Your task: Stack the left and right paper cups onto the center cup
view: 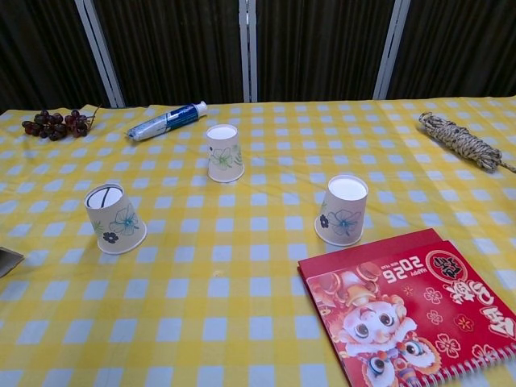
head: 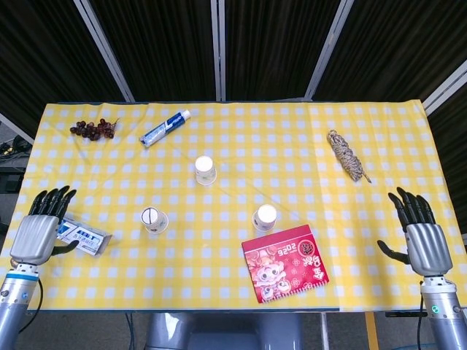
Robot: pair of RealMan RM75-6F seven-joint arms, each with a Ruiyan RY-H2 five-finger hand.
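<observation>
3 paper cups stand upside down on the yellow checked table (head: 306,131), none stacked yet. The center cup (head: 205,170) sits at the middle. The left cup (head: 153,219) is at 8 o'clock from it, well apart. The right cup (head: 265,217) is at 4 o'clock from it, just beside the red calendar (head: 285,262).

The left hand (head: 40,232) is at 9 o'clock, fingers spread, holding nothing, over a toothpaste box (head: 82,235). The right hand (head: 421,235) is at 3 o'clock, fingers spread and empty too.

Grapes (head: 93,129), a toothpaste tube (head: 164,128) and a rope bundle (head: 346,154) lie farther back.
</observation>
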